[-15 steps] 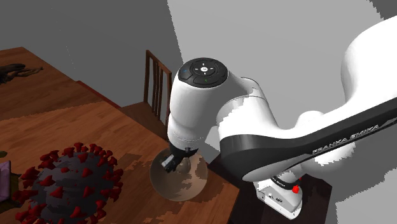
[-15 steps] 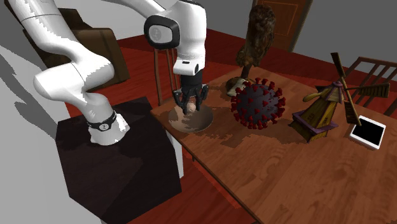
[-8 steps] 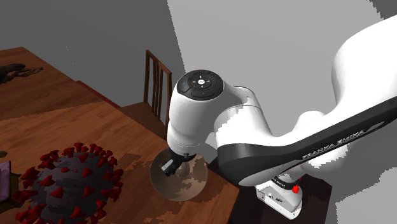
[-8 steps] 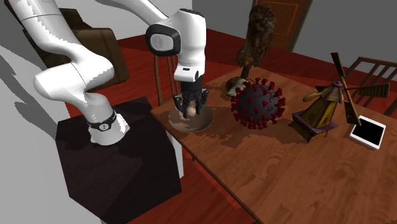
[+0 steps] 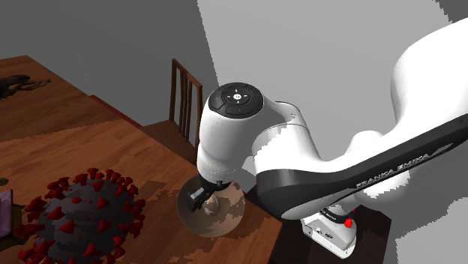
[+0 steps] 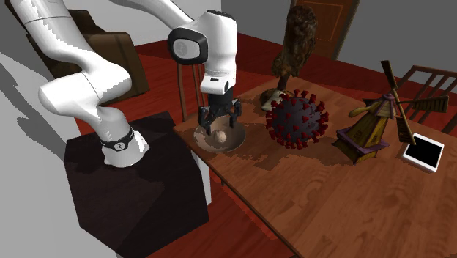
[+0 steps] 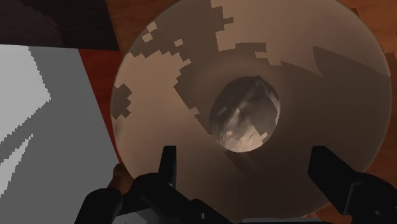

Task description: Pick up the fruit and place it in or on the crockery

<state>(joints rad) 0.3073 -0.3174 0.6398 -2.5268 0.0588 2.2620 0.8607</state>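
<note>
A small pale, roundish fruit [image 7: 245, 114] lies in the middle of a shallow brownish bowl [image 7: 159, 63], touching neither finger. My gripper [image 7: 248, 172] hangs straight above it, open, with the black fingers [image 7: 167, 165] spread wide on either side. In the second exterior view the gripper [image 6: 220, 117] stands just over the fruit [image 6: 221, 136] inside the bowl [image 6: 236, 141], near the table corner by the stand. In the shoulder view the hand [image 5: 199, 198] dips into the bowl [image 5: 225, 217] under the white wrist.
A dark ball with red spikes [image 6: 296, 119] sits close beside the bowl. Farther along the wooden table [image 6: 329, 198] are a windmill model [image 6: 370, 124], a white-framed tablet [image 6: 425, 152] and a shaggy brown figure [image 6: 293, 44]. A chair [image 5: 184, 94] stands at the table's edge.
The fingers have spread apart and let go of the fruit, which now lies in the bowl. Before that the hand sank slightly toward the bowl.
</note>
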